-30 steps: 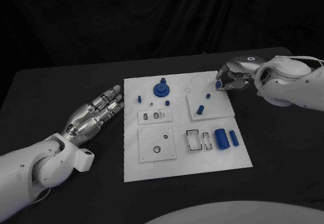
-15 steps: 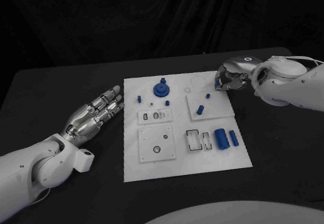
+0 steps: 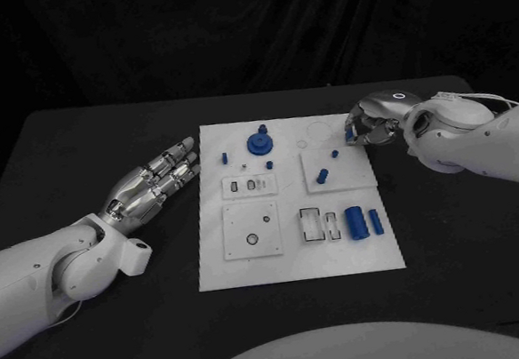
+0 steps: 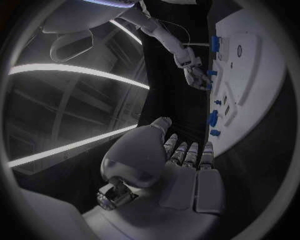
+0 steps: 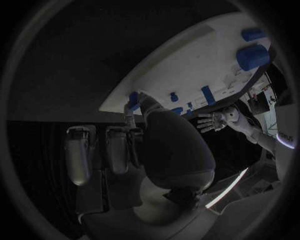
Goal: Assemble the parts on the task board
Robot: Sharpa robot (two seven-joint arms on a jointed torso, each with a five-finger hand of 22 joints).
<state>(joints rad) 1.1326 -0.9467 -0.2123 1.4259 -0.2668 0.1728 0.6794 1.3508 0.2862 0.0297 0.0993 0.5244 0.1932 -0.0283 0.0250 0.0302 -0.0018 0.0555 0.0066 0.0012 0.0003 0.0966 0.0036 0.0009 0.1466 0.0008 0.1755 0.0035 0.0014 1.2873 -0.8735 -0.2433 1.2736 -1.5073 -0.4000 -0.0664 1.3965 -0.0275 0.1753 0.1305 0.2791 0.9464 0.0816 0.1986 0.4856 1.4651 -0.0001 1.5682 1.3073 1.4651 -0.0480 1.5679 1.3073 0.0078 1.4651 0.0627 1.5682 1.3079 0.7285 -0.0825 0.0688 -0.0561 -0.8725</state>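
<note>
From the head, the flat white task board (image 3: 291, 198) lies mid-counter (image 3: 75, 150), small blue parts (image 3: 356, 221) on it. The right hand (image 3: 372, 122) is at the board's far right edge, fingers curled; they hold a blue part. I think it is picking it up.

At the left wrist, the left hand (image 4: 181, 165) holds nothing, its fingers (image 4: 187, 150) straight and apart.

At the right wrist, a fingertip (image 5: 142, 100) touches a blue piece (image 5: 133, 99) at the board's edge. Next it needs to keep its grip.

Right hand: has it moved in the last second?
Barely. The right hand holds at the task board's far right edge, drifting slightly to the left.
</note>
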